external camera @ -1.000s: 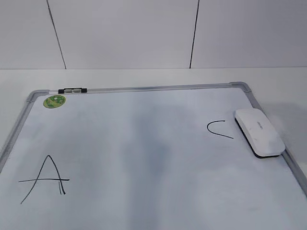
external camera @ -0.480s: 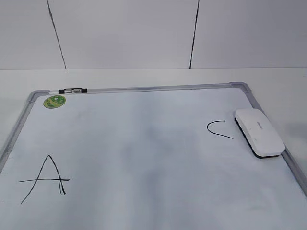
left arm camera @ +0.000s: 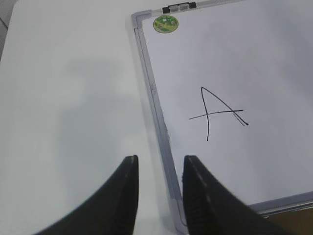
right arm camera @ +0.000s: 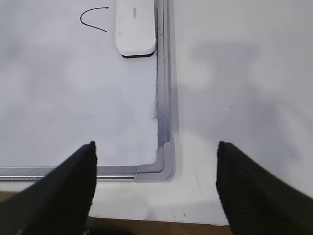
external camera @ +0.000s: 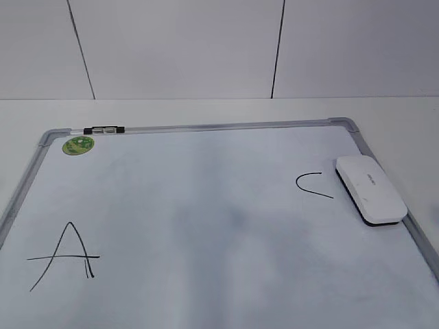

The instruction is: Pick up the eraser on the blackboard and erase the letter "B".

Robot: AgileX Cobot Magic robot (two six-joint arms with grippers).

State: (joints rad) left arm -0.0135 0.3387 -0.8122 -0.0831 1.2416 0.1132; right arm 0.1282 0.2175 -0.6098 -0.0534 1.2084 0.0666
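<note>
Exterior view: eraser (external camera: 370,188) lies flat on the blackboard (external camera: 206,226), against its right frame, just right of the "C" (external camera: 313,184); no "B" shows. Left gripper (left arm camera: 159,166) narrowly parted, right gripper (right arm camera: 156,152) wide apart, both empty.

White table (external camera: 206,110) extends past the frame on all visible sides. Hand-drawn black "A" (external camera: 63,255) sits at the near left; a curved black "C" stroke (external camera: 312,184) lies toward the right, upright. Small black-and-clear marker (external camera: 103,129) rests along the far edge, just beside a round green sticker (external camera: 77,144). Pale panelled wall (external camera: 178,48) behind, dark seams.
</note>
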